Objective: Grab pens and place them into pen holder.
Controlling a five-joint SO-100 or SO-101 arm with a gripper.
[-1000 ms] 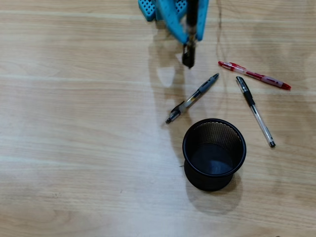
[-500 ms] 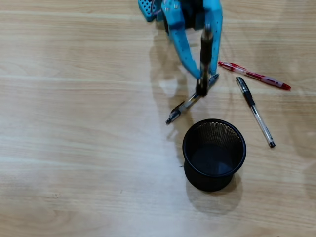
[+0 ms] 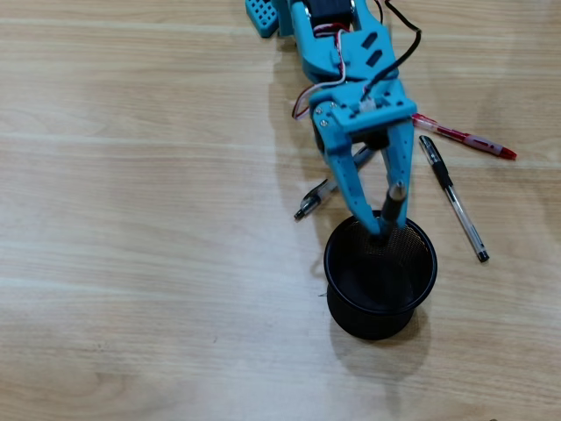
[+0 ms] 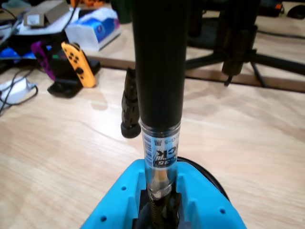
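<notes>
In the overhead view my blue gripper (image 3: 382, 216) is shut on a black pen (image 3: 390, 209), whose lower end hangs just inside the far rim of the pen holder (image 3: 330, 266), a round black mesh cup. The wrist view shows that pen (image 4: 159, 71) standing up between the blue jaws of the gripper (image 4: 159, 206), with the holder's rim (image 4: 214, 180) behind them. A grey-and-clear pen (image 3: 313, 200) lies left of the gripper, partly under the arm. A black-and-clear pen (image 3: 453, 198) and a red-and-white pen (image 3: 470, 140) lie to the right on the table.
The arm's base (image 3: 263, 16) sits at the top edge of the wooden table. In the wrist view a yellow game controller (image 4: 76, 59), a tissue pack (image 4: 93, 27) and dark tripod legs (image 4: 238, 43) stand far behind.
The arm has swung down from the top of the overhead view, carrying the black pen over the grey pen to the cup's far rim. The three lying pens have not moved.
</notes>
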